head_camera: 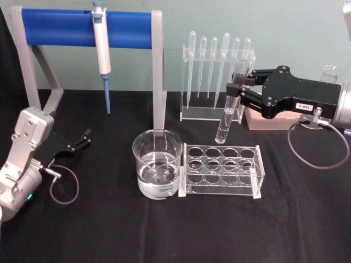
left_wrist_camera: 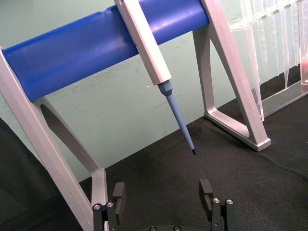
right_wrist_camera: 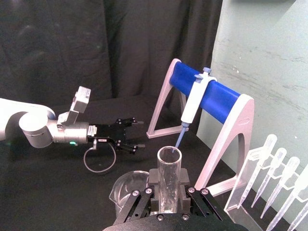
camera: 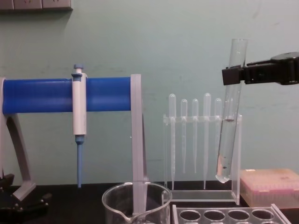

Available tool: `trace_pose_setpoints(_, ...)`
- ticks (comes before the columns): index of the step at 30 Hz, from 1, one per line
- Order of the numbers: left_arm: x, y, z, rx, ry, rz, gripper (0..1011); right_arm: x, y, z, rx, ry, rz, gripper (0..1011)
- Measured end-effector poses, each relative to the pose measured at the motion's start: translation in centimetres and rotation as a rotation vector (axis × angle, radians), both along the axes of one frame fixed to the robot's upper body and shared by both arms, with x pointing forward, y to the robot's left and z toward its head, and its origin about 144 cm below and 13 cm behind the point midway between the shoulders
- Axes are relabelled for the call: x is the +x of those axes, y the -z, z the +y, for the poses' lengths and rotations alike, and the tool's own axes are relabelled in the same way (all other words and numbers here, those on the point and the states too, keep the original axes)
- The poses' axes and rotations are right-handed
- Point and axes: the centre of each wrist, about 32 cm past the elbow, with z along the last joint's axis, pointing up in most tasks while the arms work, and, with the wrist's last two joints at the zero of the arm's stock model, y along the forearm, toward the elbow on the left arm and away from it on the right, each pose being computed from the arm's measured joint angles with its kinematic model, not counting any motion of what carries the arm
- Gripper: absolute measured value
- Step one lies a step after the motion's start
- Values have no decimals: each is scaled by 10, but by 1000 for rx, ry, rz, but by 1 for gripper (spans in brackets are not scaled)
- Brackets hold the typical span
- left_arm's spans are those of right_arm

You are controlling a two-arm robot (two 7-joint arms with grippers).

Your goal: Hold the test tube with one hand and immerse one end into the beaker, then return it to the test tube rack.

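Observation:
My right gripper [head_camera: 239, 87] is shut on the upper part of the test tube [head_camera: 229, 109], a long clear glass tube. The tube hangs nearly upright and slightly tilted in the air, over the back of the clear rack [head_camera: 222, 170]. In the chest view the test tube [camera: 228, 116] hangs from the right gripper [camera: 237, 74], its round bottom well above the table. The beaker [head_camera: 157, 164], wide and clear with liquid in it, stands left of the rack and apart from the tube. The right wrist view looks down the test tube's open rim [right_wrist_camera: 169, 156]. My left gripper [head_camera: 82, 138] rests open at the table's left.
A blue-barred stand [head_camera: 88, 27] holds a white-and-blue pipettor [head_camera: 101, 49] at the back left. Behind the tube, a clear holder [head_camera: 216, 76] carries several plastic pipettes. A pink box [head_camera: 263, 118] lies under the right arm. The table has a black cloth.

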Motion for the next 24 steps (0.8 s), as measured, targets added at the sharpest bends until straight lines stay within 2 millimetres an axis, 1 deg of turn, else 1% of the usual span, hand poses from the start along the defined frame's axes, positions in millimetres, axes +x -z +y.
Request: trace_pose_setpoints(24, 0, 0, 0, 0, 0, 0, 1000, 0, 0, 0, 0, 0, 0, 241)
